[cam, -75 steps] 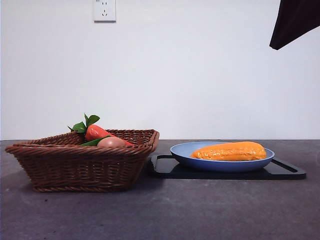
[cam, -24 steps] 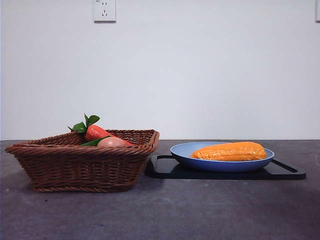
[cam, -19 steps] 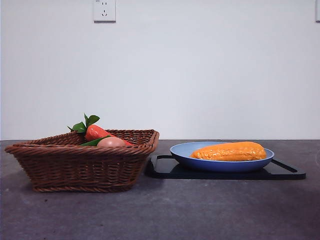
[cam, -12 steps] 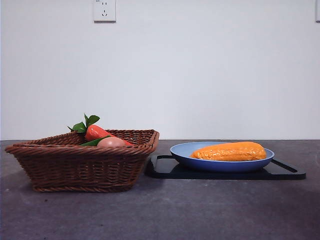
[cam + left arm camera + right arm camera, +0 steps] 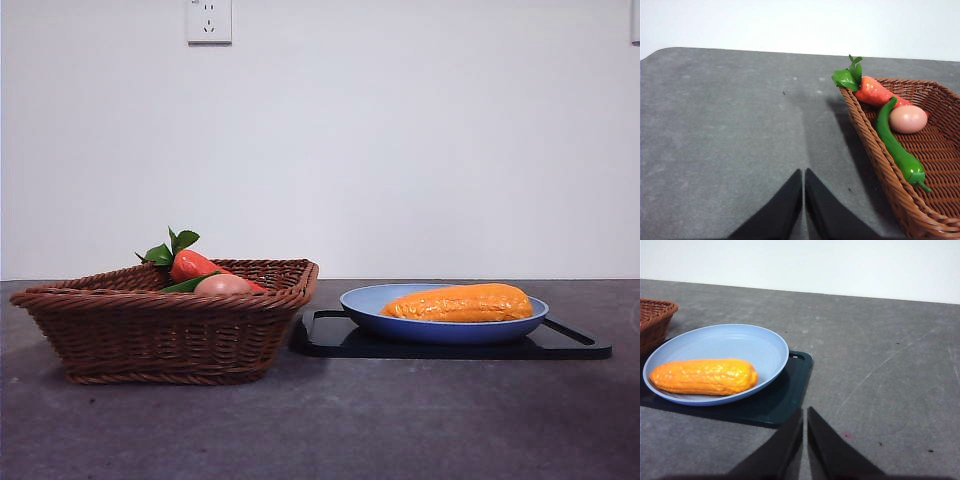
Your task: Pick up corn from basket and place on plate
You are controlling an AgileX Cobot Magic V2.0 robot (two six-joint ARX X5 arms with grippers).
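Observation:
The orange-yellow corn (image 5: 460, 302) (image 5: 703, 376) lies on its side in the light-blue plate (image 5: 372, 303) (image 5: 735, 342). The brown wicker basket (image 5: 150, 335) (image 5: 920, 212) stands to the left of the plate. My right gripper (image 5: 805, 415) is shut, pulled back from the plate and holding nothing. Beside the basket's outer wall my left gripper (image 5: 803, 175) hangs shut and empty over bare table. Neither gripper shows in the front view.
A red-orange carrot with green leaves (image 5: 190, 263) (image 5: 872, 90), a tan-pink round item (image 5: 222, 284) (image 5: 908, 119) and a green pepper (image 5: 896, 150) lie in the basket. A flat black tray (image 5: 570, 345) (image 5: 785, 397) sits under the plate. A wall socket (image 5: 209, 20) is on the white wall.
A dark arm tip at the top right corner of the front view 3.1 s ago has left the picture. Corn, plate and basket have stayed still.

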